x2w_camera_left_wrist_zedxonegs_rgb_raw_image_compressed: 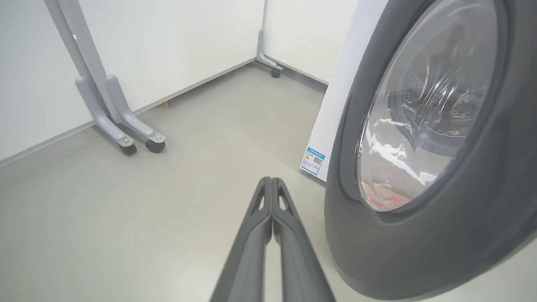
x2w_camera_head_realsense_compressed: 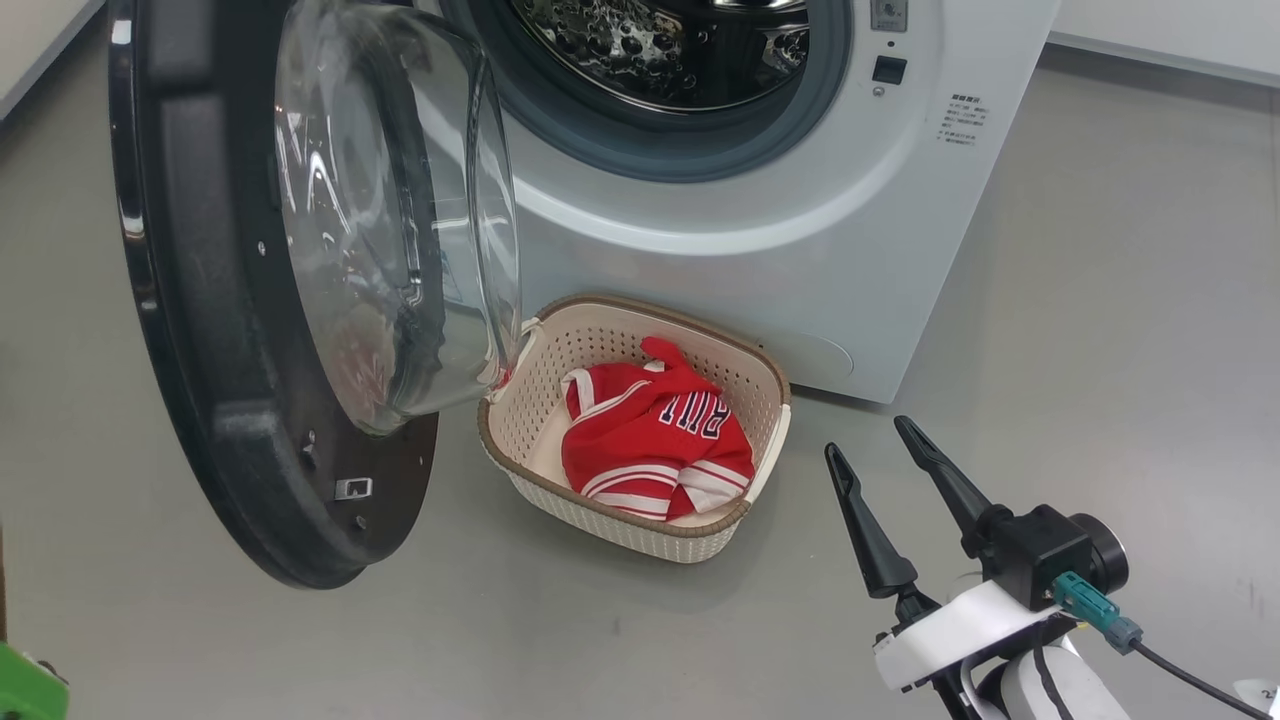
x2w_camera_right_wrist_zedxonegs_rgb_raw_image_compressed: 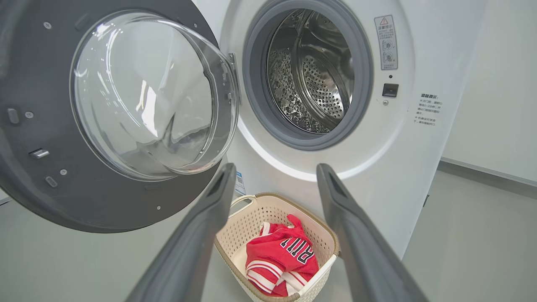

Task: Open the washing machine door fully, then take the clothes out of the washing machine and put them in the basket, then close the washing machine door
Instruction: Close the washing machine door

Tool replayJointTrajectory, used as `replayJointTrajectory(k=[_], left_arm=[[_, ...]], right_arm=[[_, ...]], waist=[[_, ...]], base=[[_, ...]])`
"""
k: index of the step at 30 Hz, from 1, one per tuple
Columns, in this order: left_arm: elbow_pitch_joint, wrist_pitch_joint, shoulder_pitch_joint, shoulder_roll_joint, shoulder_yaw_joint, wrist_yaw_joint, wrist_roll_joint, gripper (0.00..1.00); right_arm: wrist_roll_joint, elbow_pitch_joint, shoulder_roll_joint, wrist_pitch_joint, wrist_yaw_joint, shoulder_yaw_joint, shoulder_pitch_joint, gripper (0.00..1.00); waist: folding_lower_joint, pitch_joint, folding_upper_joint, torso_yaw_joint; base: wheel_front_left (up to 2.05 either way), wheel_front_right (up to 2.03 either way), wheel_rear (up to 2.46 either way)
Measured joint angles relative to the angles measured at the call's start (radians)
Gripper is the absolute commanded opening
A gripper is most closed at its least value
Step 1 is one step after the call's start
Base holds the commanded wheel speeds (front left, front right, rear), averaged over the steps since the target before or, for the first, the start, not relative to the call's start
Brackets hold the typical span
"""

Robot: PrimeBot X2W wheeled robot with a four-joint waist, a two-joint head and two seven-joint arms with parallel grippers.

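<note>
Two grippers, both empty. The right gripper (x2w_camera_head_realsense_compressed: 865,436) sits at 4 o'clock in the head view with its two dark fingers spread wide and nothing between them. It hovers over the grey floor (x2w_camera_head_realsense_compressed: 1100,300), near the basket (x2w_camera_head_realsense_compressed: 610,520) but apart from it, with the basket at its 10 o'clock. In the left wrist view the left gripper (x2w_camera_left_wrist_zedxonegs_rgb_raw_image_compressed: 272,181) has its fingers pressed together, tips touching, gripping nothing. It points along bare floor, with the outer face of the washing machine door (x2w_camera_head_realsense_compressed: 200,330) just beside it at 3 o'clock. The door is swung open, well off the opening, and stands at 9 o'clock of the washing machine (x2w_camera_head_realsense_compressed: 800,250) in the head view. The door's inner side, with the clear glass bowl (x2w_camera_head_realsense_compressed: 400,220), faces the camera. The bowl's lower edge overlaps the basket's 10 o'clock corner, and I cannot tell whether they touch. The basket stands on the floor at 6 o'clock below the drum opening, close against the washer front. The clothes (x2w_camera_head_realsense_compressed: 650,440) lie inside the basket as a bunched red jersey with white striped trim and dark lettering, toward its 4 o'clock side. The right wrist view shows the grey gasket (x2w_camera_right_wrist_zedxonegs_rgb_raw_image_compressed: 256,105) and the perforated steel wall of the drum (x2w_camera_right_wrist_zedxonegs_rgb_raw_image_compressed: 319,84). Small stickers (x2w_camera_right_wrist_zedxonegs_rgb_raw_image_compressed: 386,42) are at 2 o'clock of the opening. The left wrist view has a grey wheeled frame (x2w_camera_left_wrist_zedxonegs_rgb_raw_image_compressed: 126,126) at 10 o'clock by the white wall.
</note>
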Motion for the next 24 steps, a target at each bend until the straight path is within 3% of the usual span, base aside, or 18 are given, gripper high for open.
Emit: replayJointTrajectory(k=[11, 12, 13, 14, 24], left_arm=[[0.050, -0.190, 0.061, 0.032, -0.123, -0.001, 0.196, 0.00], [0.053, -0.211, 0.069, 0.044, -0.133, -0.001, 0.225, 0.04], [0.055, -0.232, 0.074, 0.053, -0.137, -0.001, 0.250, 0.63], [0.055, -0.232, 0.074, 0.053, -0.137, -0.001, 0.250, 1.00], [0.123, -0.378, 0.089, 0.017, -0.165, -0.004, 0.284, 1.00]], right_arm=[[0.000, 0.002, 0.004, 0.000, 0.000, 0.008, 0.003, 1.00], [0.000, 0.002, 0.004, 0.000, 0.000, 0.008, 0.003, 1.00], [0.000, 0.003, 0.004, 0.000, 0.000, 0.008, 0.003, 1.00], [0.000, 0.003, 0.004, 0.000, 0.000, 0.008, 0.003, 1.00], [0.000, 0.006, 0.006, 0.000, 0.000, 0.008, 0.004, 1.00]], waist=[[0.0000, -0.007, 0.0000, 0.002], [0.0000, -0.008, 0.0000, 0.001], [0.0000, -0.008, 0.0000, 0.001], [0.0000, -0.008, 0.0000, 0.001], [0.0000, -0.017, 0.0000, -0.003]], base=[[0.00, 0.00, 0.00], [0.00, 0.00, 0.00], [0.00, 0.00, 0.00], [0.00, 0.00, 0.00], [0.00, 0.00, 0.00]])
